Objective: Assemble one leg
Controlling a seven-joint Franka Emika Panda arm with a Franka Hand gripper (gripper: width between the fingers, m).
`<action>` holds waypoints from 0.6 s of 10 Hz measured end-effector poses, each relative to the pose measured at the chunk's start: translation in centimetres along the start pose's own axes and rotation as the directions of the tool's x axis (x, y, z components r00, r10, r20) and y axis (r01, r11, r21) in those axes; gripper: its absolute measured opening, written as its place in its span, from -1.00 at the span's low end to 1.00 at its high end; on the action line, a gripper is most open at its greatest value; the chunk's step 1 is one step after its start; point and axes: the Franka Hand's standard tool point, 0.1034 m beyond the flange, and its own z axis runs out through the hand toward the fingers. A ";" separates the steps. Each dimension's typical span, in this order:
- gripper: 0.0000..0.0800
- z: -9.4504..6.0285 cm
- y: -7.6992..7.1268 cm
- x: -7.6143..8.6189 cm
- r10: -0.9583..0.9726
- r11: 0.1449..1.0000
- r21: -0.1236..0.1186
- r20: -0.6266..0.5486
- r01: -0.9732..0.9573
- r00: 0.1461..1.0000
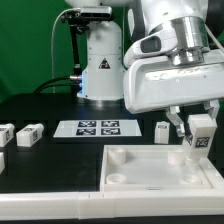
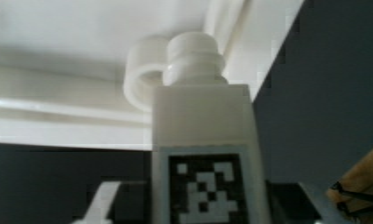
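My gripper is shut on a leg, a small white block with a black-and-white tag. It holds the leg upright just above the near right corner of the large white square panel on the exterior view's right. In the wrist view the leg fills the middle between my gripper's fingers. Its round threaded tip points at a corner socket of the panel. I cannot tell whether the tip touches the socket.
Two loose legs lie at the exterior view's left, and another lies just behind the panel. The marker board lies behind and to the left of the panel. The robot's base stands at the back.
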 end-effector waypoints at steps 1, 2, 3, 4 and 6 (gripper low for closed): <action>-0.27 0.4 0.1 0.7 0.003 1.000 0.001 -0.007 -0.003 1.000; -0.27 0.8 0.3 1.2 0.006 1.000 0.000 -0.011 -0.006 1.000; -0.27 1.2 0.6 1.3 0.010 1.000 -0.002 -0.013 -0.010 1.000; -0.27 1.4 0.9 1.3 0.013 1.000 -0.005 -0.015 -0.013 1.000; -0.27 1.8 1.4 1.0 0.019 1.000 -0.011 -0.021 -0.019 1.000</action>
